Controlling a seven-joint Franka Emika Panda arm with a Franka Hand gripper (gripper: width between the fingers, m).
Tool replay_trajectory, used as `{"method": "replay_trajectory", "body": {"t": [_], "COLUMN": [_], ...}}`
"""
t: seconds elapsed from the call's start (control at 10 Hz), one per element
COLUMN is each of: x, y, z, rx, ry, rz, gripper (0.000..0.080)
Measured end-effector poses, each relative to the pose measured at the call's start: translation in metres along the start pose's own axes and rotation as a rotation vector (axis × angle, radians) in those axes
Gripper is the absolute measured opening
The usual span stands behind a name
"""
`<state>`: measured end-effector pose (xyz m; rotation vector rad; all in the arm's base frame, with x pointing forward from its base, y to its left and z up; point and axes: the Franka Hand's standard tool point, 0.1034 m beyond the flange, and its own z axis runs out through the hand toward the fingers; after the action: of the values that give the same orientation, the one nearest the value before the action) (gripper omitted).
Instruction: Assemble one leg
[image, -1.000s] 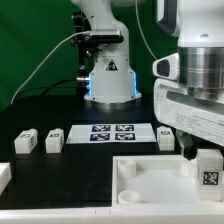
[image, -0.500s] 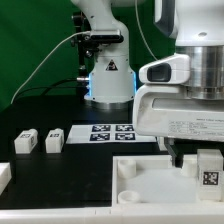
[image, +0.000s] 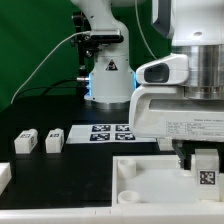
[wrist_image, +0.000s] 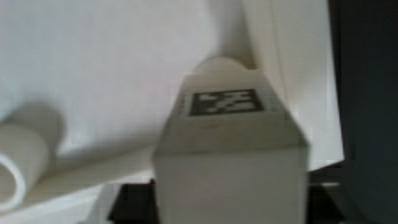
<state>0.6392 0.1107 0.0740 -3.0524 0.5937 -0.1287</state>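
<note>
currently one leg (wrist_image: 226, 135) between fingers (image: 184, 155); three legs (image: 27, 141) loose on table.

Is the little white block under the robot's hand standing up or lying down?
Standing up. The leg sits upright between the jaws of the gripper, its tag facing sideways, over the white panel.

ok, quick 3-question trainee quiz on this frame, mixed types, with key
1. True or false: the gripper holds a leg over the large white panel.
2. How many loose legs lie on the table at the exterior view's left of the marker board? A) one B) two C) five
3. Fill in: the held leg's visible face carries a black-and-white ____.

Key: 1 true; 2 B; 3 tag.
</note>
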Motion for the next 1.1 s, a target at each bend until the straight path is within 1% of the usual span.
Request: {"method": "replay_trajectory", "body": {"t": [0.1,0.3,0.4,0.6,0.8,0.9,1.0,1.1], "x": [0.000,-0.001,-0.001,-0.001,-0.007,-0.009,-0.010,-0.010], "y": [0.000,0.001,0.002,0.005,0.006,0.005,0.005,0.006], "z": [0.000,0.002,0.002,0.002,0.003,0.003,0.002,0.002], "rx": [0.000,0.001,0.000,-0.012,-0.001,0.007,0.017,0.015], "ry": [0.000,-0.005,-0.007,-0.037,-0.058,-0.053,-0.048,-0.047], "rz": [0.066,0.279,0.335,0.690,1.180,1.358,1.504,1.522], "gripper": [0.0291,0.0291,0.0291,0.0291,0.0291,0.0291,0.0292,0.0292]}}
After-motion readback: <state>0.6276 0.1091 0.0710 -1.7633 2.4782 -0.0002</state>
